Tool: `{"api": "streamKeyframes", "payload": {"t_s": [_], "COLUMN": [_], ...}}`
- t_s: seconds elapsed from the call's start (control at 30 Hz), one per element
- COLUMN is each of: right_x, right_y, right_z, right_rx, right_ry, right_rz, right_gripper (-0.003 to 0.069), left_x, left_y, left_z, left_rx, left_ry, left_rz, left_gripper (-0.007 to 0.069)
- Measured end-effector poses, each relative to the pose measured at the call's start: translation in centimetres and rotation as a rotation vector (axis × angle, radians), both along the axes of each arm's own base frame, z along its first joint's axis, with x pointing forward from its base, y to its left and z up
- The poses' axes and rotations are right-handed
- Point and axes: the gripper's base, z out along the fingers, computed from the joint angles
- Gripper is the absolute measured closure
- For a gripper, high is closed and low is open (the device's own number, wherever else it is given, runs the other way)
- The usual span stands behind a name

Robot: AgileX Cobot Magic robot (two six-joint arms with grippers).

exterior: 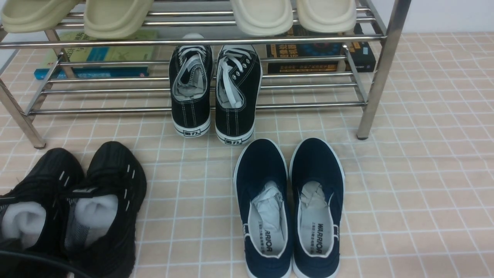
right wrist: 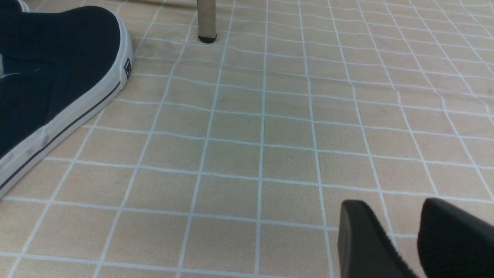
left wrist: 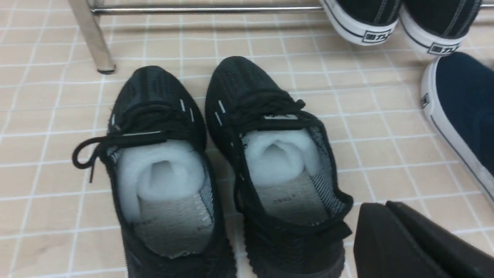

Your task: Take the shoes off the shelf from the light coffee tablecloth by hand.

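Resting on the light coffee tablecloth [exterior: 405,185] before the shelf [exterior: 380,69], the shoes [left wrist: 231,166] hold white stuffing, just ahead of the left tool [left wrist: 389,239], fingers nearly together, gripping nothing. Right tool [right wrist: 405,235] spread over bare cloth.

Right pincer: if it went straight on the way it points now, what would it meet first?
Probably just bare tablecloth. The right pincer is open, nothing between its fingers; the navy slip-on lies off to one side and the shelf leg further off, though depth is unclear.
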Motion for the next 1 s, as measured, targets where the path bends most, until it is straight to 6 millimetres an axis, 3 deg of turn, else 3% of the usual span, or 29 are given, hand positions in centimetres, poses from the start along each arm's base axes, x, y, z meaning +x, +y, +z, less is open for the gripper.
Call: {"api": "streamKeyframes", "payload": {"t_s": [0.23,0.57,1.0], "right_x": [0.0,0.0,0.0], "right_y": [0.0,0.0,0.0], "right_z": [0.0,0.0,0.0], "right_rx": [0.000,0.000,0.000], "right_ry": [0.000,0.000,0.000], "right_rz": [0.000,0.000,0.000], "right_gripper": [0.0420,0.0420,0.0420], "left_x": [0.3,0.0,-0.2], "left_y": [0.6,1.7,1.7], "left_z": [-1.7,-7.3,-10.7], "left_rx": [0.000,-0.056,-0.044], "left_ry": [-0.082,-0.078,-0.087], "left_rz": [0.065,0.195,0.197], "left_gripper": [0.0587,0.0580,0.0564]}}
